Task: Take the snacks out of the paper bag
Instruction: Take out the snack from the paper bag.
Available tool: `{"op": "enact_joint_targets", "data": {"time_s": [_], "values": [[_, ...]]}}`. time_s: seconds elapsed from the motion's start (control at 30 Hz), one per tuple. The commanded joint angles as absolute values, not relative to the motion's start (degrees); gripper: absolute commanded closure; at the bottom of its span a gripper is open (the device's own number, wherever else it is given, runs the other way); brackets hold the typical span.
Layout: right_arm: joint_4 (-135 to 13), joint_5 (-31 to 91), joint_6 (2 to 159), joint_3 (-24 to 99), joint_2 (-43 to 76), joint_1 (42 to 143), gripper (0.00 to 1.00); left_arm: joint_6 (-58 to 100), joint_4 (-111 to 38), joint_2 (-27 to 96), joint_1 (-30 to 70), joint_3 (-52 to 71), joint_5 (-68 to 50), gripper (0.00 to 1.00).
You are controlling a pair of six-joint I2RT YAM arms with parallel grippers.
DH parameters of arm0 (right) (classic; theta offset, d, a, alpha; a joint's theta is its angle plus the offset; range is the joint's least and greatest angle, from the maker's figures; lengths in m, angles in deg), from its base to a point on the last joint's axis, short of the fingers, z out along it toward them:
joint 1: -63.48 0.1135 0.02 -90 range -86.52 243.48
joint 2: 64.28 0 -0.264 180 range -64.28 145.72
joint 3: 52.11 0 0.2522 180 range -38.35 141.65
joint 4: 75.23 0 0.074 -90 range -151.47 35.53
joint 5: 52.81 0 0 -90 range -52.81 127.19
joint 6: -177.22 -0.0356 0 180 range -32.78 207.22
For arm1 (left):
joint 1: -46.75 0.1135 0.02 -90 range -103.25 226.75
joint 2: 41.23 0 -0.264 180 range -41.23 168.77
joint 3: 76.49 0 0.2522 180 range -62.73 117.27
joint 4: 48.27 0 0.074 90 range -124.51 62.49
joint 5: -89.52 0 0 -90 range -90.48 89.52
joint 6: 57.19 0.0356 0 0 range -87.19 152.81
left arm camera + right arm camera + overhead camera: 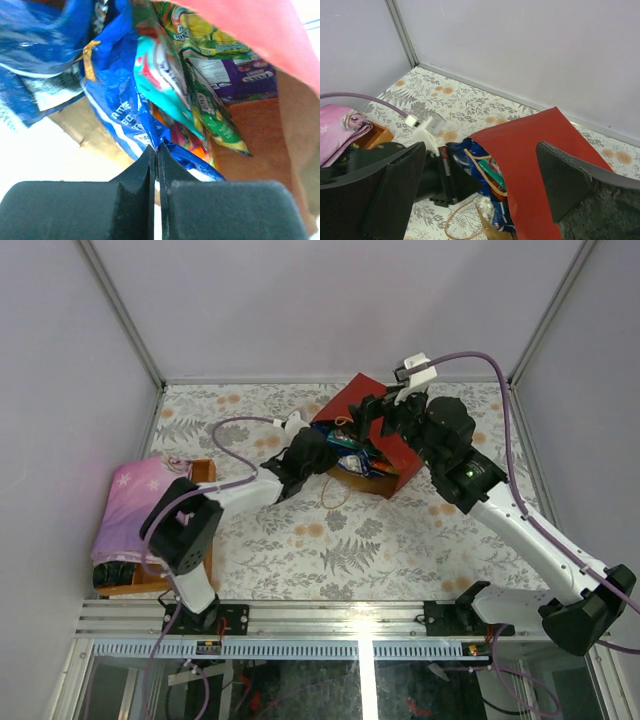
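A worktop (400,550) draped in white cloth printed with grey ferns and orange blossoms sits between plain lilac walls (330,300) with metal corner posts. The large red paper bag (362,398) lies on its side at 12 o'clock, with glossy snack packets (165,75) inside. The left gripper (156,150) is closed, pinching a blue-and-white pack (117,105). The right gripper (481,150) hangs spread wide above the bag. At 9 o'clock an orange-brown wooden tray (205,472) holds pink cloth (130,505)

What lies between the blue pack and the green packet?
A teal packet sits between the blue pack and the green packet; the left wrist view shows it.
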State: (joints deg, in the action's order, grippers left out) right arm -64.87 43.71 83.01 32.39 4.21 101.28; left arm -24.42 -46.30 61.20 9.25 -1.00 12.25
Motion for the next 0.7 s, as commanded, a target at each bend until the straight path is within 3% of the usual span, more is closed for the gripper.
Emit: {"op": "enact_joint_targets", "data": {"time_s": [0.0,0.17,0.43,0.67], "values": [[-71.1,45.1,81.2,28.5,0.9,102.1,0.00,-21.3,-45.1,50.9,9.3,-5.8,14.4,1.00],[-77.3,44.1,83.0,18.5,-4.3,106.5,0.04,-20.6,-43.1,43.6,9.3,-10.6,13.9,1.00],[-73.8,20.1,79.2,3.9,-7.7,107.8,0.22,-19.2,-37.2,35.3,9.3,-15.5,13.8,1.00],[-78.3,24.3,74.0,-5.7,-8.4,107.8,0.37,-17.5,-31.5,30.0,9.4,-18.7,14.0,1.00]]}}
